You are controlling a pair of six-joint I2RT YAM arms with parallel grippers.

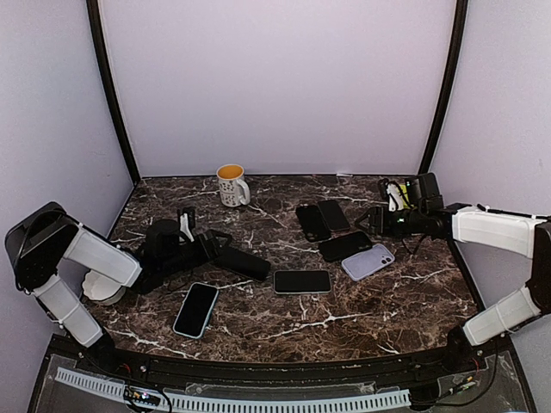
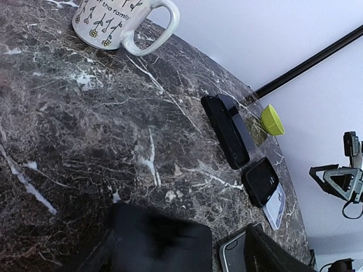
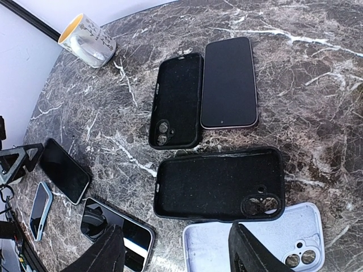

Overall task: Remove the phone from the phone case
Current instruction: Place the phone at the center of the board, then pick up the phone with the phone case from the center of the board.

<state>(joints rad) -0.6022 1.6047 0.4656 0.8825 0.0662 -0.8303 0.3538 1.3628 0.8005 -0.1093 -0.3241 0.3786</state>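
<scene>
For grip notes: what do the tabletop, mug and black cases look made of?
Tabletop: dark marble look with white veins, maybe laminate. Mug: probably glazed ceramic, glossy white with printed flowers. Black cases: likely silicone or rubber, with a matte, dust-specked lining.

High rear overview, close wrist views, all sharing mug (image 1: 231, 184)

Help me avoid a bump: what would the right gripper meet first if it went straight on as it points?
Probably the nearer black case, straight ahead of the right gripper; the lavender case beside its finger might come first; depth is unclear.
</scene>
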